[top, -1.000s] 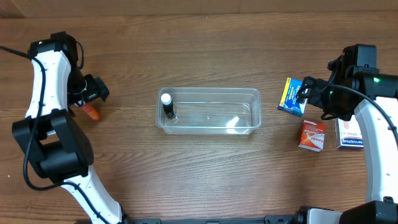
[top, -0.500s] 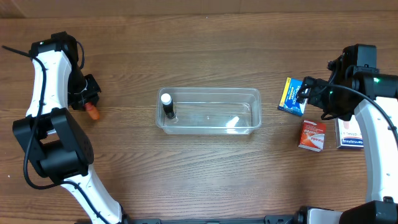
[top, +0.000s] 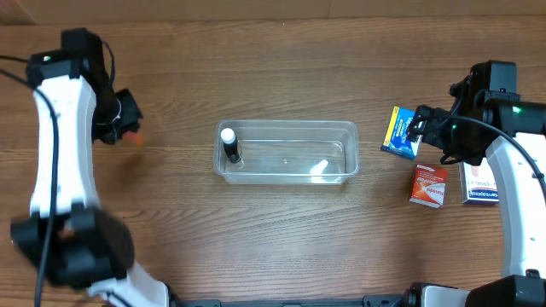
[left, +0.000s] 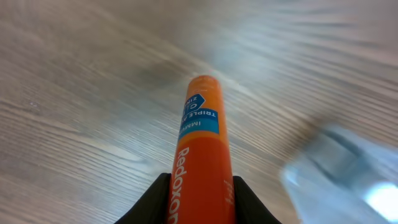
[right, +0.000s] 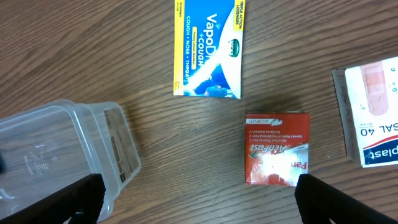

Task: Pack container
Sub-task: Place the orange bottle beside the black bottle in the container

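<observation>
The clear container (top: 286,125) lies mid-table, and a small dark bottle with a white cap (top: 228,143) stands in its left end. It appears again in the right wrist view as the container (right: 74,149). My left gripper (top: 124,126) is left of the container and shut on an orange Redoxon tube (top: 135,136). The left wrist view shows the tube (left: 202,143) sticking out between the two black fingers of the left gripper (left: 201,190), above the wood. My right gripper (top: 418,128) hangs open over the boxes right of the container. In the right wrist view the right gripper (right: 199,199) has nothing between its fingers.
A blue and yellow VapoDrops box (right: 208,48) lies flat just right of the container, also seen as the blue box (top: 398,132). A red box (top: 428,184) and a white plaster box (top: 480,183) lie at the right. The container (left: 348,168) shows blurred in the left wrist view.
My left gripper has shut on the orange tube and lifted it off the table as the arm swung. The right arm and the boxes have not moved.
</observation>
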Robot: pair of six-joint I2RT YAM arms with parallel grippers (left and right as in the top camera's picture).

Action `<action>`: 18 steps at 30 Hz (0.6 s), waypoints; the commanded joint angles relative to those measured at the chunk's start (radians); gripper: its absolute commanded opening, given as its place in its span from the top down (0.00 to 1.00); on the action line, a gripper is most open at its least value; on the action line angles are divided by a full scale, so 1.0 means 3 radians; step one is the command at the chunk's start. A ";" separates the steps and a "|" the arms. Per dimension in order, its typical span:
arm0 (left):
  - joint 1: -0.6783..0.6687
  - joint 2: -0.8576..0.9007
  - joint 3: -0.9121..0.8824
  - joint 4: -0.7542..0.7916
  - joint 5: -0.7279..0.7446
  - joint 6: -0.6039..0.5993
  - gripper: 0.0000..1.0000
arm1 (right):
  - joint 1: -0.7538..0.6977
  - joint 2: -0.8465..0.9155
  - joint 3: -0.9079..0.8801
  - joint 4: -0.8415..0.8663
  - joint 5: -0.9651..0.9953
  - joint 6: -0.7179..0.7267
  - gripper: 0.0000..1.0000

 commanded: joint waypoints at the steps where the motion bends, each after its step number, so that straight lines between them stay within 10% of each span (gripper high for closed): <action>1: -0.0487 -0.0701 0.0037 -0.0071 0.0226 0.0010 0.89 | -0.0003 -0.0005 0.0095 0.0006 -0.0020 -0.0008 0.00; 18: -0.1712 -0.0459 -0.0593 0.0051 0.0127 -0.0337 0.91 | -0.0003 -0.0005 0.0095 0.0006 -0.0020 -0.0008 0.00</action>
